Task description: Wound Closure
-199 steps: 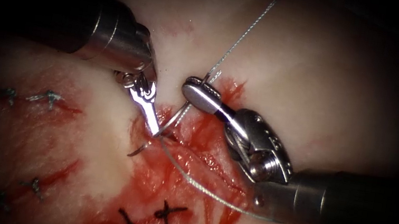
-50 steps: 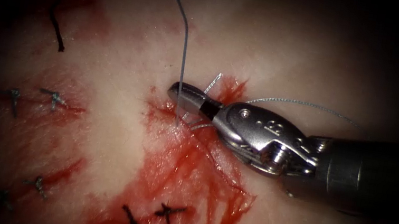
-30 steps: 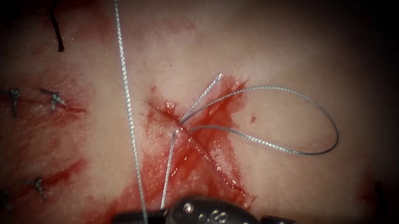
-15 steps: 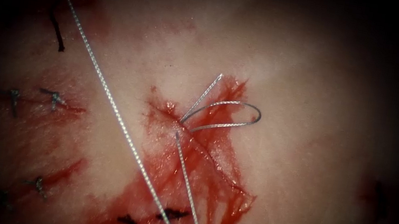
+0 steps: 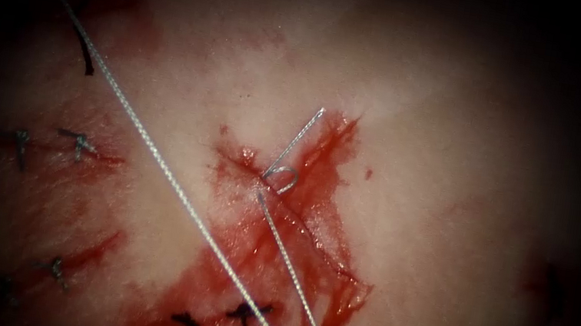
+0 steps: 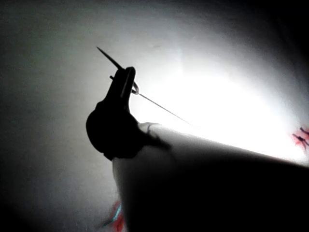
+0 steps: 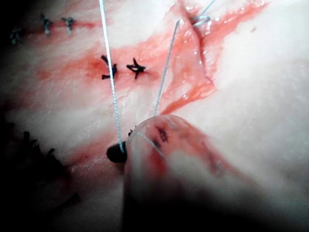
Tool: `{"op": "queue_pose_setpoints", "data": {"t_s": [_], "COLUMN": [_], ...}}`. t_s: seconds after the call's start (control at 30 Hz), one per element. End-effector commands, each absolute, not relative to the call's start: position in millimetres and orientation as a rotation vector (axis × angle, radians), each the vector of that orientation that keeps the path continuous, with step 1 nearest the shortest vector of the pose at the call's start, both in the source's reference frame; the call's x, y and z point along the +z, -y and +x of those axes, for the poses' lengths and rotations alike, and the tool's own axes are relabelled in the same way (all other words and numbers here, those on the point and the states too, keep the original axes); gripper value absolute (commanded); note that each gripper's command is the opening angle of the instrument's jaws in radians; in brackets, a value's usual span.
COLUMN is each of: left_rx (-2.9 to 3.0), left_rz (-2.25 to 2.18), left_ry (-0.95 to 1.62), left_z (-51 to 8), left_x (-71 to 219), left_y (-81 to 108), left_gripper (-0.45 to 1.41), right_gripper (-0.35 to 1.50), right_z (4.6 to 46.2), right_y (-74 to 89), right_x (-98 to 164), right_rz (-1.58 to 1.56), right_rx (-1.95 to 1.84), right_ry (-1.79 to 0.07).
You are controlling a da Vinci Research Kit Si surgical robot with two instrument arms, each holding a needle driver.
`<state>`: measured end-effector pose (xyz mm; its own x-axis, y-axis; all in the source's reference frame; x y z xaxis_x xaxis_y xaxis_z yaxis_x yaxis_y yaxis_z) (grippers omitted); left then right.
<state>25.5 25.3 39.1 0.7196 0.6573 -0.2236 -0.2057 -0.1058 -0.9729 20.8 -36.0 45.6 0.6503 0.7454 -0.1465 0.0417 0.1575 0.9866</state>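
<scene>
Thread (image 7: pixel 112 82) in closed right gripper (image 7: pixel 117 153)

Darkness rings the endoscope view — one bright central pool.

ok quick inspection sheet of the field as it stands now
surface: tissue, with red fluid around the cut.
job's things: thread runs straight across the tissue; small loop at the cut; needle held off the tissue.
clutter: dark older stitches; loose dark thread end.
grippers: left tool shut on needle, grip spot unclear; right tool shut on thread.
cables: nothing seen.
surroundings: nothing seen.
</scene>
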Motion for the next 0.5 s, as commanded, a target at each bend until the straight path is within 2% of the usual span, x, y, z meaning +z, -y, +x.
{"op": "queue_pose_setpoints", "data": {"t_s": [0.03,0.5], "left_rx": [0.754,0.75], "left_rz": [-1.518,-1.518], "left_ry": [0.384,0.353], "left_z": [25.3,26.5], "left_x": [39.6,39.3], "left_y": [-25.3,-25.1], "left_gripper": [-0.45,-0.45], "right_gripper": [-0.35,-0.35], "right_z": [21.1,17.8], "right_y": [36.3,36.8], "right_x": [45.7,44.2], "right_rz": [1.338,1.366], "right_rx": [0.577,0.603], "right_ry": [-0.733,-0.657]}}
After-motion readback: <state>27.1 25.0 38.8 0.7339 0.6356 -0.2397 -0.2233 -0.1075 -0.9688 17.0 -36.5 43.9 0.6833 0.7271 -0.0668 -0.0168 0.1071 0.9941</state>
